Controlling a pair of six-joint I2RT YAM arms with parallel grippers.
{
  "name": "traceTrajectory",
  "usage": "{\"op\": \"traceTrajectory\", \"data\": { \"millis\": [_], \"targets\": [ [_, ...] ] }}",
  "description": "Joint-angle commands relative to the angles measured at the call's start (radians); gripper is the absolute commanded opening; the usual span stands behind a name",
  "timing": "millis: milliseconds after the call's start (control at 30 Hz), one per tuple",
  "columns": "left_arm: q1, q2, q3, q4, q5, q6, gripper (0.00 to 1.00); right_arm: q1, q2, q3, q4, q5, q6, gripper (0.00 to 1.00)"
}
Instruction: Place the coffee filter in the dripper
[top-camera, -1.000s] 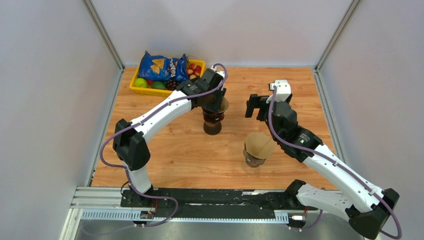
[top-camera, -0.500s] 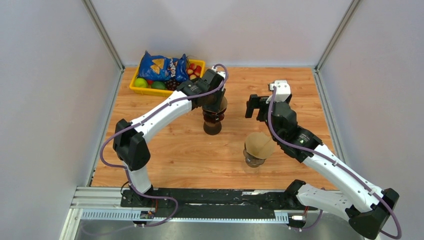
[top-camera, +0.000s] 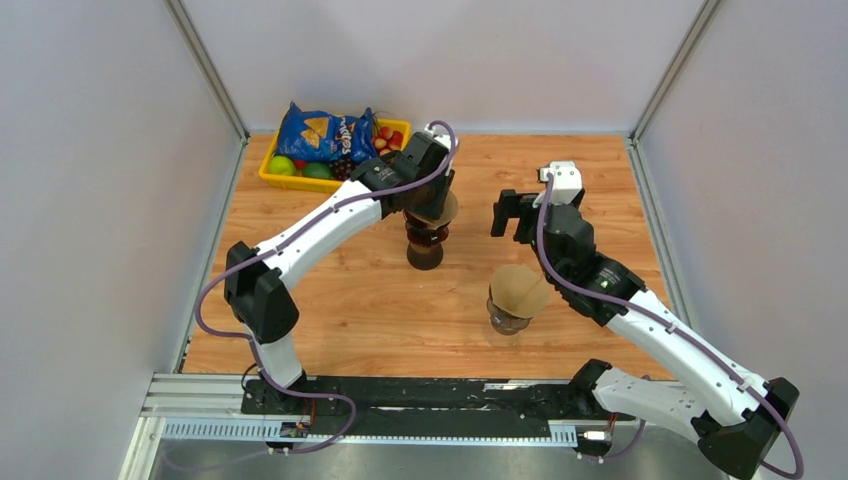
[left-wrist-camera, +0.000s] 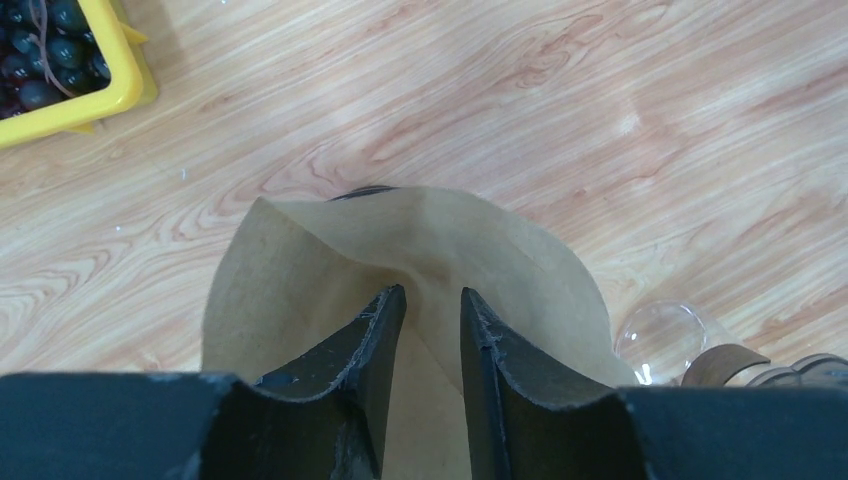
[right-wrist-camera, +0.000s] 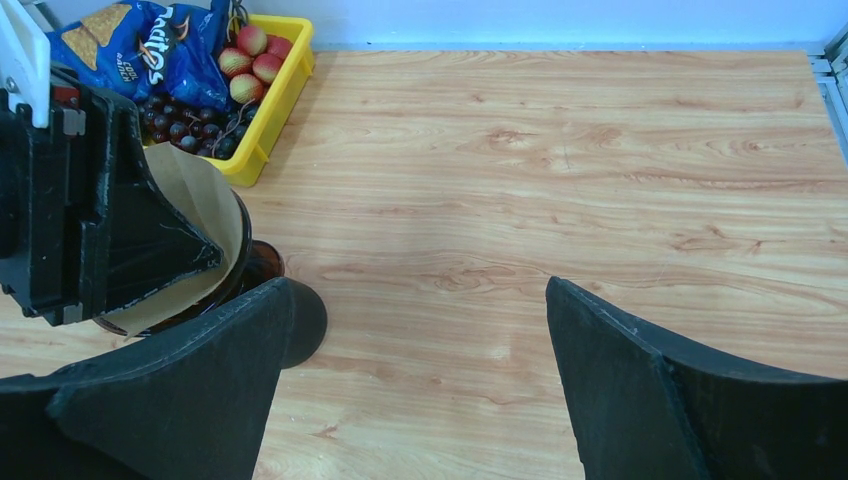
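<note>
A brown paper coffee filter (top-camera: 441, 208) sits in the dark dripper (top-camera: 425, 238) on its stand at the table's middle. My left gripper (top-camera: 428, 190) is right above it, its fingertips down inside the filter's cone (left-wrist-camera: 420, 240). The jaws stand a little apart with the paper showing between them, so nothing is pinched. From the right wrist view the filter (right-wrist-camera: 200, 200) rests against the dripper's dark rim (right-wrist-camera: 243, 262). My right gripper (top-camera: 512, 215) is wide open and empty over bare wood (right-wrist-camera: 420, 290), to the right of the dripper.
A second brown filter (top-camera: 518, 288) sits in a glass dripper (top-camera: 507, 320) nearer the front, under my right arm. A yellow tray (top-camera: 268, 180) of fruit with a blue chips bag (top-camera: 320, 132) stands at the back left. Walls enclose the table.
My left gripper has risen slightly over the dripper. The right arm has not moved.
</note>
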Motion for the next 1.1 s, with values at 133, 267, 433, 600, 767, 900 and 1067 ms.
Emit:
{"op": "traceTrajectory", "data": {
  "millis": [133,267,433,600,767,900,1067],
  "targets": [
    [-0.009,-0.066,0.049,-0.021,-0.031,0.028,0.39,-0.003,-0.022,0.003,0.034,0.009,0.005,1.0],
    [-0.015,-0.081,0.067,-0.02,-0.033,0.032,0.41,-0.003,-0.025,0.003,0.033,0.012,0.005,1.0],
    [-0.018,-0.116,0.075,-0.002,-0.031,0.037,0.44,-0.003,-0.029,0.002,0.034,0.013,0.006,1.0],
    [-0.018,-0.178,0.059,0.029,-0.052,0.034,0.68,-0.003,-0.034,0.002,0.034,0.035,0.013,1.0],
    [-0.017,-0.336,-0.03,0.149,-0.13,0.037,1.0,-0.003,-0.064,-0.006,0.033,0.114,0.035,1.0],
    [-0.016,-0.496,-0.145,0.255,-0.264,0.038,1.0,-0.009,-0.1,-0.015,0.034,0.231,0.051,1.0],
    [0.101,-0.638,-0.308,0.293,-0.377,-0.021,1.0,-0.079,-0.162,-0.031,0.031,0.35,0.083,1.0]
  ]
}}
